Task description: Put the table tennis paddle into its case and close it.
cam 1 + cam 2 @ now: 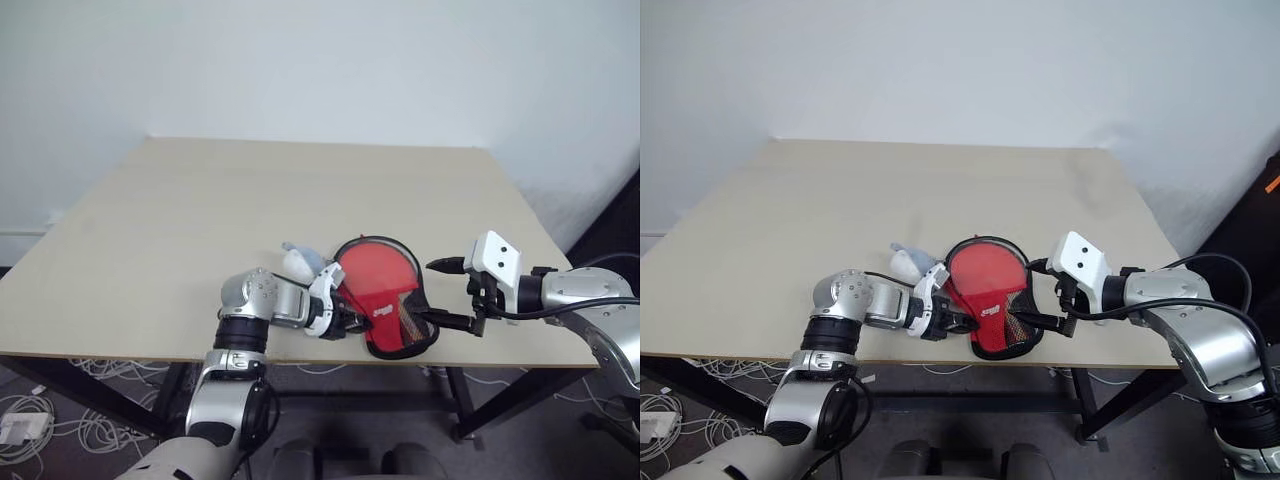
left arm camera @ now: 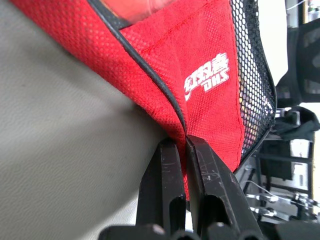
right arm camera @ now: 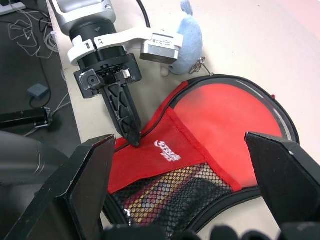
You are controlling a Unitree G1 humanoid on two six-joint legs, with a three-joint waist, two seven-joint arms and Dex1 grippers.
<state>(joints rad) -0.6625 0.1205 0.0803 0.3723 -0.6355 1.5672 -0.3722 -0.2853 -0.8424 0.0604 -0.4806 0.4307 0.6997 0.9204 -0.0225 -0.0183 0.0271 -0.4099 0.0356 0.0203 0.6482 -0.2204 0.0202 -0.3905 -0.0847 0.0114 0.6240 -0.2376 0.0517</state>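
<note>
Paddle case [image 1: 385, 300] lies near the front edge of the table [image 1: 200, 220], towards its right half, red side up, with the round end pointing to the back edge and the mesh handle end just at the front edge. The table tennis paddle [image 3: 235, 112] sits inside it; its red face shows through the open round end, and the handle shows dimly under the black mesh. My left claw [image 2: 185, 150] is clamped shut on the case's red flap at its black-piped edge, just beside the white logo. My right claw [image 3: 185, 165] hangs over the case's handle end with its fingers spread wide, holding nothing. A small pale blue soft toy [image 3: 187, 42] lies on the table just beside the case's round end. I judge the paddle is in and closing is the step in hand: next I should draw the flap across the blade, and the right claw must find the zip pull, which I cannot make out.
</note>
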